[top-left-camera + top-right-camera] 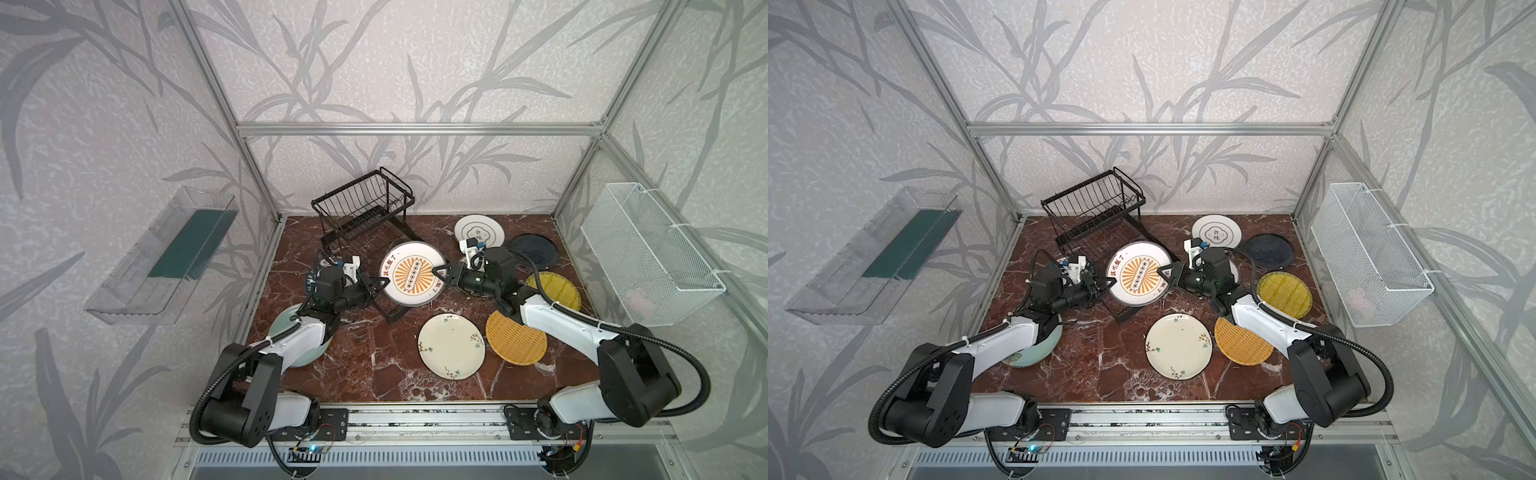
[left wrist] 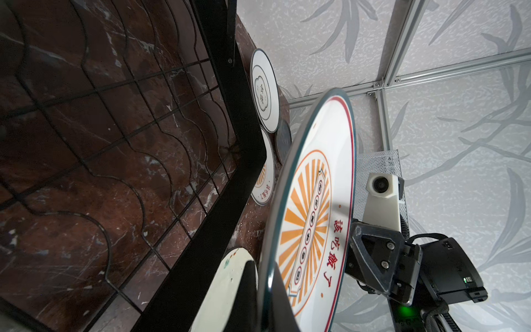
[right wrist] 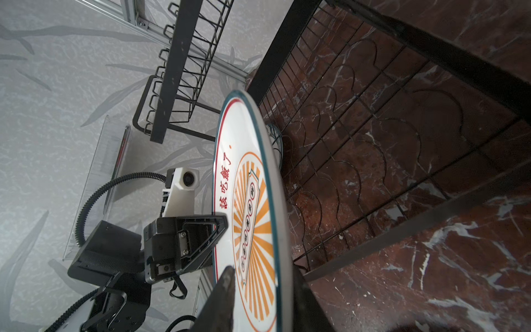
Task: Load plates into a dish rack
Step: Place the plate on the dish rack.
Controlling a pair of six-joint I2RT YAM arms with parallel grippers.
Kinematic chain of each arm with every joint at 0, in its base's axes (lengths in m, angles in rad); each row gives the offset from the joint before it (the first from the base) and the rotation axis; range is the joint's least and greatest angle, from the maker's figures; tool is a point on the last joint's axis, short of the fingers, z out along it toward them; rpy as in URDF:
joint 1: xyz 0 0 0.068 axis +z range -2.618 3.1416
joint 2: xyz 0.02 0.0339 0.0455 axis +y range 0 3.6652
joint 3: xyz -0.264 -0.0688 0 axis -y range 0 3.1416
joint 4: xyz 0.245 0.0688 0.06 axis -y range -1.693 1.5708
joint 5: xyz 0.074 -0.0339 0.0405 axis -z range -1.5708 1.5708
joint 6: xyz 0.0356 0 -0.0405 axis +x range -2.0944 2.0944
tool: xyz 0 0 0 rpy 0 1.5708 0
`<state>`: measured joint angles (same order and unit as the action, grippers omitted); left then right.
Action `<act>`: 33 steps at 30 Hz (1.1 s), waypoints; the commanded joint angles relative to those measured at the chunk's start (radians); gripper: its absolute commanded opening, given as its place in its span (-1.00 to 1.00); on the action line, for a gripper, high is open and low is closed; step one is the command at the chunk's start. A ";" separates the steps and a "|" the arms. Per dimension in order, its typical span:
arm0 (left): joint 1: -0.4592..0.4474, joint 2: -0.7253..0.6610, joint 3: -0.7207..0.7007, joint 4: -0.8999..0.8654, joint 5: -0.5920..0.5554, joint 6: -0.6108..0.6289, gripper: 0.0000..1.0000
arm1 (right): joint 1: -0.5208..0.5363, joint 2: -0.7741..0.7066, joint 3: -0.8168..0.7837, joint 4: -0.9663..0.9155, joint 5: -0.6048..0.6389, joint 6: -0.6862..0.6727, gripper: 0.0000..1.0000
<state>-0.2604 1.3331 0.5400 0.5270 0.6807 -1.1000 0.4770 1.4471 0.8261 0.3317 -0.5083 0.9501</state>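
I see the dish rack [image 1: 361, 208] empty: left claw [image 1: 384, 282] pinches the sunburst plate [image 1: 411, 272], right claw [image 1: 436, 276] straddles it, grip unclear, other plates [image 1: 451, 351] waiting.

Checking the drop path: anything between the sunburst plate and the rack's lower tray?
Nothing visible. The sunburst plate, pinched at its rim by the left gripper with the right gripper at the opposite rim, hangs over the lower tray, whose wire slots show only marble beneath. The upper basket sits farther back, seemingly off the path.

Marble tabletop [image 1: 365, 357] w/ dish rack [image 1: 365, 224], floral plate [image 1: 451, 351], dk blue plate [image 1: 533, 250].
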 commanded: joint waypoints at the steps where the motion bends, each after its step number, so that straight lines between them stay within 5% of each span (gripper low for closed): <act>1: -0.005 -0.019 0.026 0.001 -0.007 0.057 -1.00 | 0.003 0.004 -0.005 0.045 0.045 0.033 -0.50; 16: -0.004 -0.016 0.047 -0.037 -0.005 0.101 -1.00 | 0.017 -0.019 -0.039 0.041 0.101 0.038 -1.00; 17: -0.001 -0.024 0.049 -0.049 -0.004 0.102 -0.87 | 0.017 -0.031 -0.036 0.028 0.117 0.028 -1.00; 18: 0.000 -0.037 0.050 -0.061 -0.006 0.104 -0.45 | 0.017 -0.044 -0.033 0.008 0.137 0.013 -1.00; 19: 0.002 -0.056 0.050 -0.082 -0.015 0.109 0.10 | 0.016 -0.058 -0.027 -0.016 0.157 -0.004 -1.00; 20: 0.004 -0.076 0.049 -0.103 -0.027 0.117 0.95 | 0.016 -0.072 -0.022 -0.036 0.178 -0.020 -1.00; 33: 0.135 -0.480 0.245 -0.713 -0.140 0.446 0.98 | 0.018 -0.305 0.172 -0.350 0.557 -0.364 -1.00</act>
<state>-0.1566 0.8989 0.7418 -0.0105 0.5587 -0.7696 0.4919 1.1946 0.9195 -0.0177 -0.0616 0.6998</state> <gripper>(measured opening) 0.991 0.086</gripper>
